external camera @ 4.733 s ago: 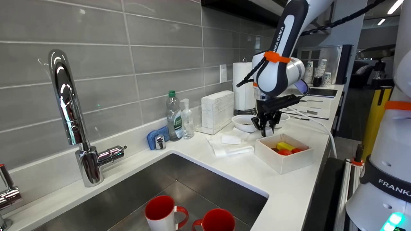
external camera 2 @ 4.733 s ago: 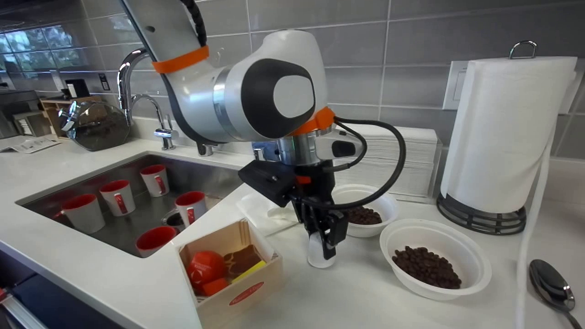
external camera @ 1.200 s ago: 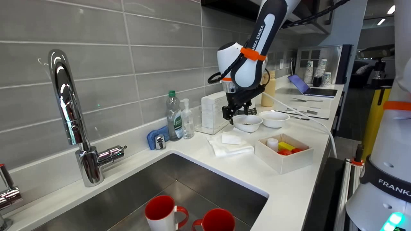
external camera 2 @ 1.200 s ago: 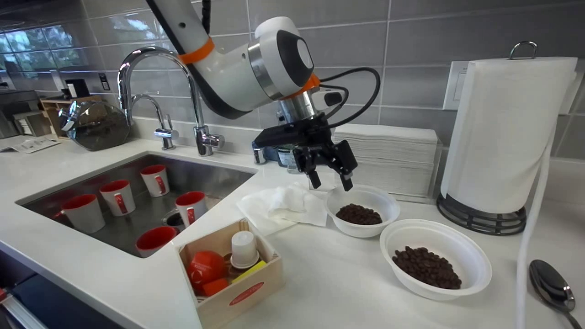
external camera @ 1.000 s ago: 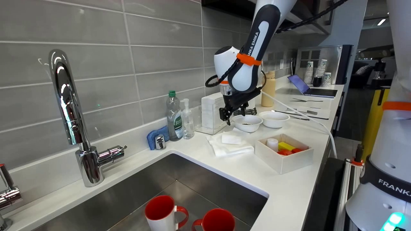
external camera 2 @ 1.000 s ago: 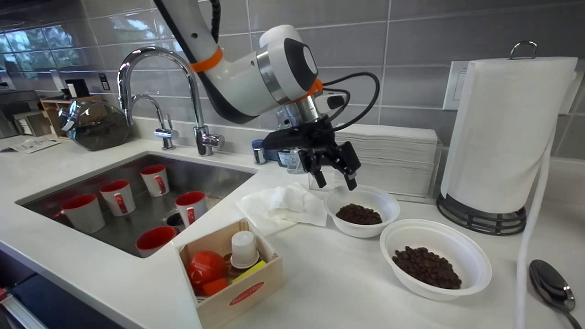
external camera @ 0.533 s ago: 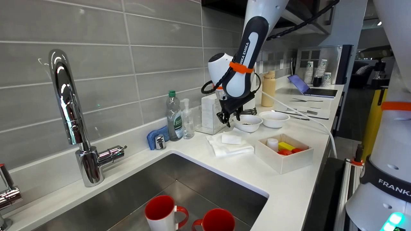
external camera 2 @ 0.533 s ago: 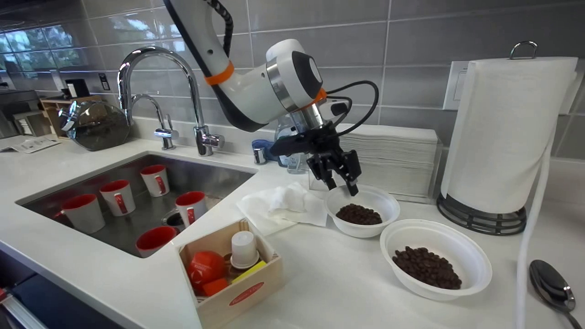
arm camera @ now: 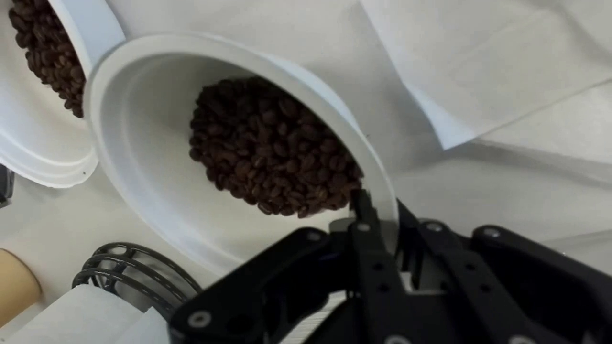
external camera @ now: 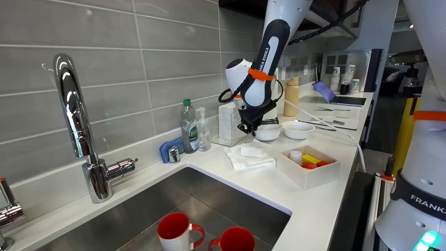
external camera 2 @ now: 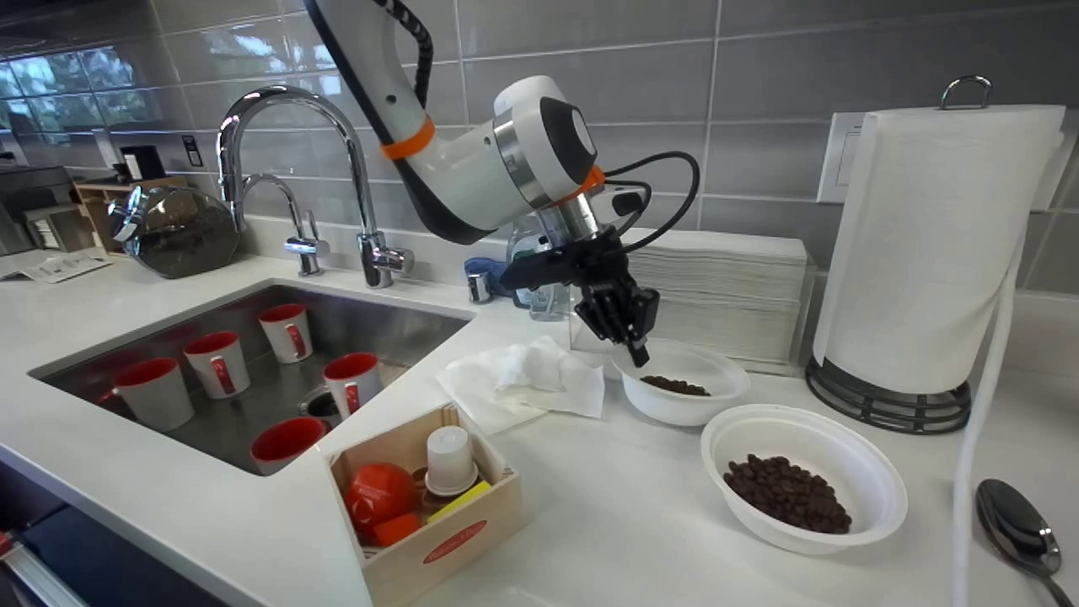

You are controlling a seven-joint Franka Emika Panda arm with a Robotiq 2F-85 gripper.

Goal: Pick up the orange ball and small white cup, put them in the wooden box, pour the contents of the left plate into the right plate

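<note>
The pincer (arm camera: 382,208) is clenched on the rim of the left bowl (arm camera: 143,143), one tip inside the wall and one outside. The bowl is round, so it has no long axis to follow; the coming move turns on where the grip sits. In the wrist view the right bowl (arm camera: 28,129) lies almost straight across the left bowl from the pincer, just beyond the free rim; whether the two touch cannot be told. The pour should therefore run away from the pincer, over that opposite edge. The beans (arm camera: 272,148) are heaped close to the inner tip, so they would probably need a good tilt before they slide across. Whether the left bowl's base is clear of the table (external camera 2: 657,523) is hard to tell.

In an exterior view the box (external camera 2: 501,518) stands apart from both bowls, with the ball (external camera 2: 381,496) and the cup (external camera 2: 449,459) inside it; that part of the task looks done, and the pour looks like the only thing left. Pinched at one point, the left bowl may swing when raised.
</note>
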